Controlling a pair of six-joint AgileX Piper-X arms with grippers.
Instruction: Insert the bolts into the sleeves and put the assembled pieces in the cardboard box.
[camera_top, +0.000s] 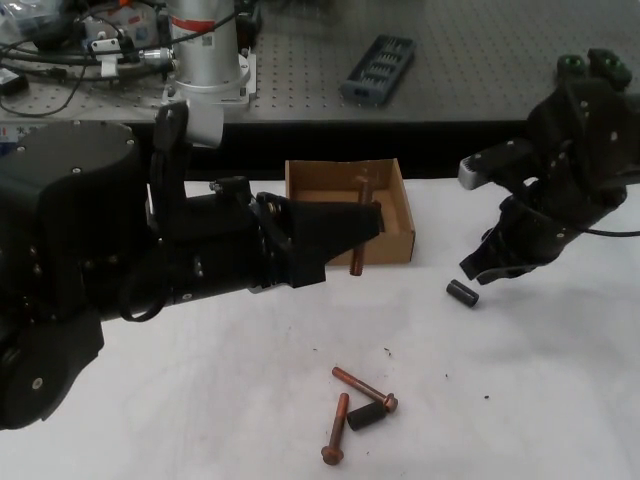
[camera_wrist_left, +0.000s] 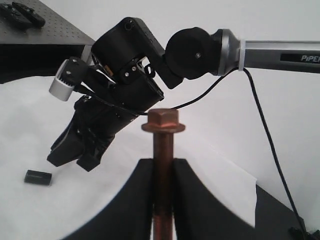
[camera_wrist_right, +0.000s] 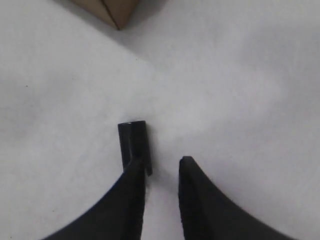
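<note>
- The left gripper (camera_top: 366, 225) reaches from the left side of the bench towards the middle. Its fingers (camera_wrist_left: 142, 200) are closed tight on a bolt.
- The held bolt (camera_top: 357, 262) is copper-coloured and stands upright. In the left wrist view its flanged hex head (camera_wrist_left: 163, 121) rises above the fingertips and the shank is pinched between them.
- In the high view this bolt sits in front of the cardboard box (camera_top: 398, 232). The box is open at the top and rests on the white table (camera_top: 200, 400), towards its far side. The bolt's lower end hangs well clear of the table.
- Nearer the camera, in front of the box, lie two loose bolts. One loose bolt (camera_top: 362, 387) lies slantwise with its head to the right, and the other loose bolt (camera_top: 337, 430) lies with its head nearest the camera.
- A black sleeve (camera_top: 367, 416) lies between those two, just beside both.
- To the right of the box a second black sleeve (camera_top: 461, 292) lies on its side on the table, well apart from the loose bolts.
- The right gripper (camera_wrist_right: 161, 165) hangs just above that second sleeve. Its fingers (camera_wrist_right: 200, 200) stand a narrow gap apart with nothing between them. In the right wrist view the sleeve lies outside the gap, against the tip of one finger.
- On the grey perforated bench (camera_top: 480, 50) behind the table lies a blue ridged tray (camera_top: 378, 68).
</note>
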